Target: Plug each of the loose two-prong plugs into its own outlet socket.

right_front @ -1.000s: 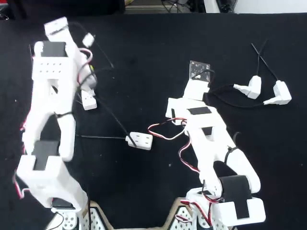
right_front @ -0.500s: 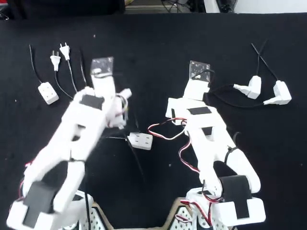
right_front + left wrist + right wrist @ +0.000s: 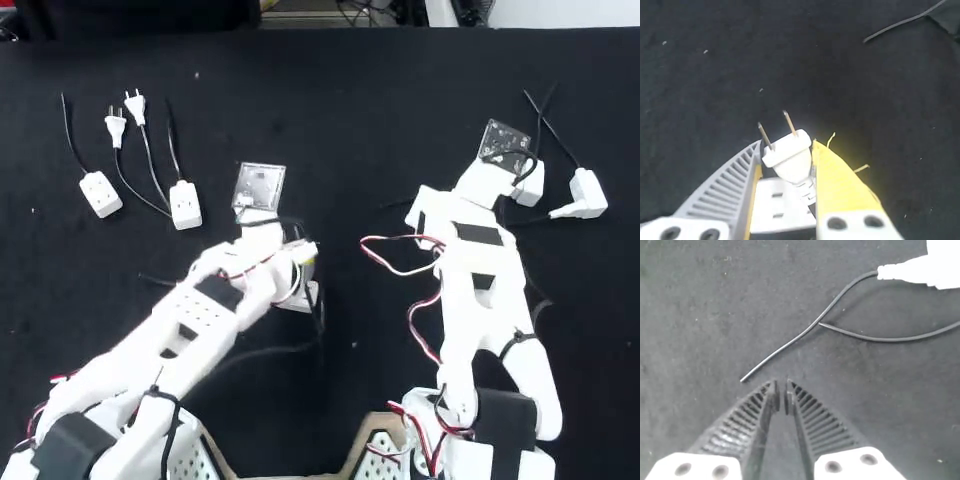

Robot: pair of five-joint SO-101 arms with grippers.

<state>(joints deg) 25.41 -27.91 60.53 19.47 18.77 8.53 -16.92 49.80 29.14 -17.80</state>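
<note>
Open cloth [image 3: 350, 120] mid-table gives free passage; far-left crowded w/ sockets [image 3: 100, 193] & loose plugs [image 3: 116, 124], far-right w/ angled plug [image 3: 587, 193], near-left blocked by left arm [image 3: 200, 320].

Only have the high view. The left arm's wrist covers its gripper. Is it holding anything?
Observer: Yes. The left gripper is shut on a white two-prong plug, with the prongs pointing away from the wrist.
Operator: Right gripper?
Observer: The right gripper is shut with nothing between its fingers.
Operator: Is it touching a plug?
Observer: No. A white plug body lies ahead of the tips, well apart from them.
</note>
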